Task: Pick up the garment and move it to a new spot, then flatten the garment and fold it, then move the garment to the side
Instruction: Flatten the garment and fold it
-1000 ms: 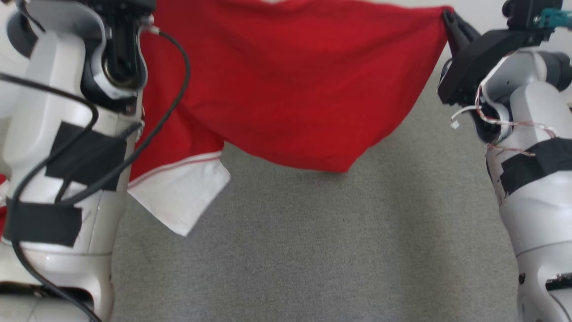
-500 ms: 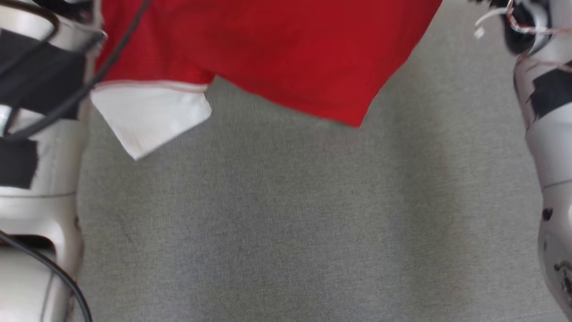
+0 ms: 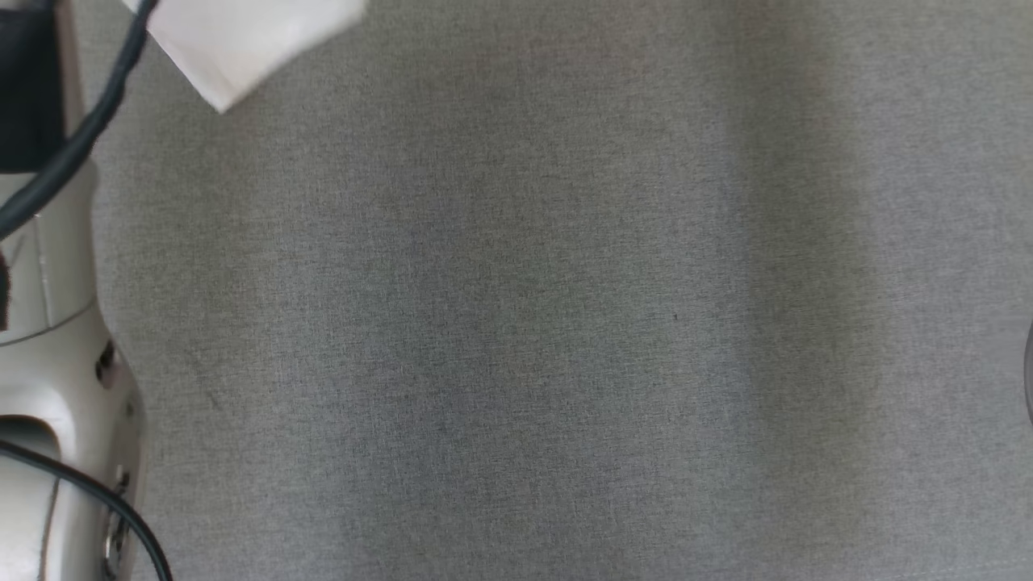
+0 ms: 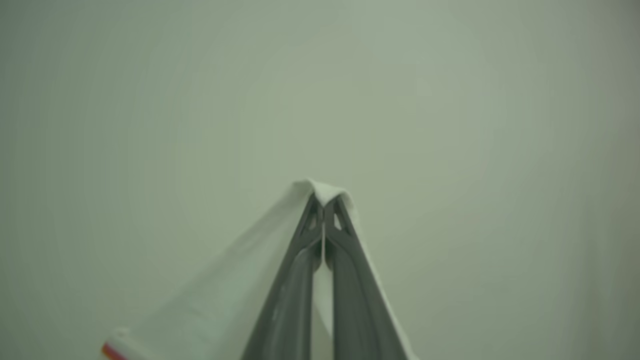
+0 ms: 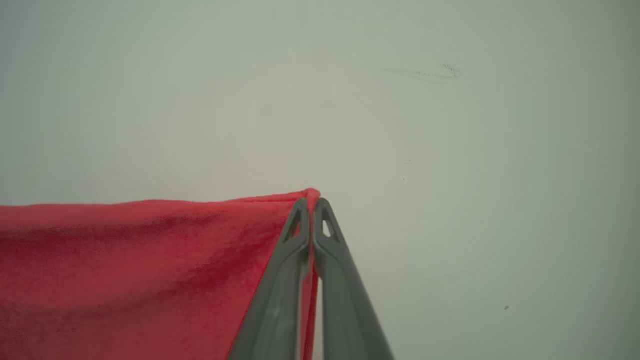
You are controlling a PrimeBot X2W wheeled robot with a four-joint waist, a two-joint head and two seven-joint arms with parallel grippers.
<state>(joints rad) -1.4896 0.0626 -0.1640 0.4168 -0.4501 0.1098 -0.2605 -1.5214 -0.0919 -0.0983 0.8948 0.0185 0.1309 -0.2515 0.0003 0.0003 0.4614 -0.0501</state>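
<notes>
Well, both claws are clenched on cloth: the left claw [image 4: 324,200] pinches a white edge of the garment [image 5: 125,270] at its very tips, and the right claw [image 5: 312,200] nips a red corner, from which the upper hem runs off taut and nearly level towards the other arm. So the garment hangs in the air, stretched between the two arms in front of a pale wall [image 5: 450,125]. Looking down from the head, a white panel [image 3: 242,40] of it dangles at the top, beside the pale left forearm [image 3: 48,323] and its black cable [image 3: 81,145], above a grey woven surface [image 3: 565,323] — whether that is a counter or the floor I cannot tell. To my eye this is the first step, the carry to a new spot, with flattening and folding not yet begun. The next move, I'd judge, calls for lowering both arms together onto that grey stretch while keeping the spread, so the hanging edge lands first and the cloth lies out smooth. Both holds take very little cloth, so a jerk could pull a corner free.
</notes>
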